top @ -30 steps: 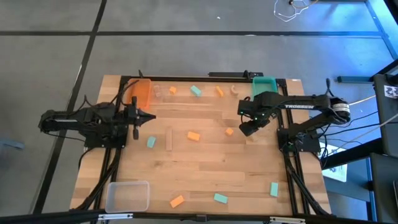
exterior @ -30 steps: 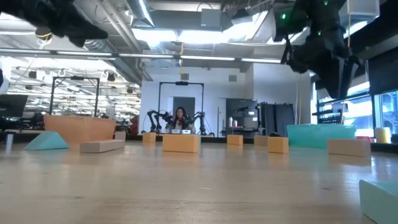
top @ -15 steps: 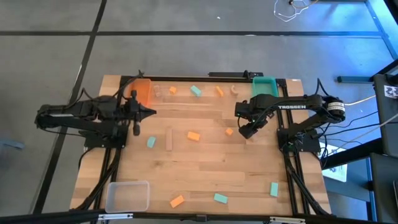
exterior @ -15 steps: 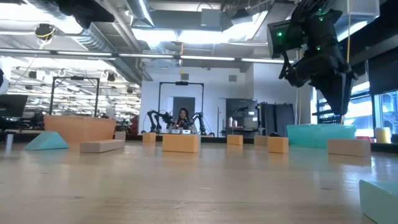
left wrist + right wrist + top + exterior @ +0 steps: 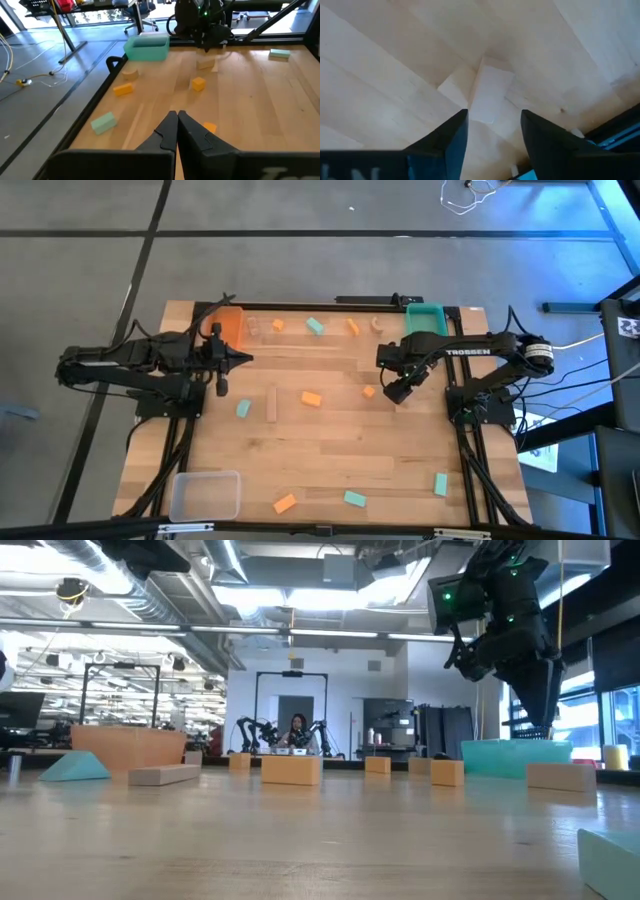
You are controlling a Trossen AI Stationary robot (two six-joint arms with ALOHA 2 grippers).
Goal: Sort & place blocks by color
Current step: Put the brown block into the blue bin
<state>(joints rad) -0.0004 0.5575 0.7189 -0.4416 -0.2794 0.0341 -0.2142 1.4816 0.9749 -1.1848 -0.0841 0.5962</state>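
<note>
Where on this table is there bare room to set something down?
The widest bare stretch is the wooden table, between the orange block at mid-table and the clear bin and blocks along the front edge. It is crowded along the back edge, from the orange bin to the teal bin.

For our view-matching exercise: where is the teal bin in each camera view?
High view: teal bin at the far edge, right of centre.
Low view: right side, in the distance.
Left wrist view: upper left of centre.
Right wrist view: not clearly in it.
Shared landmark: right gripper, near the bin.
</note>
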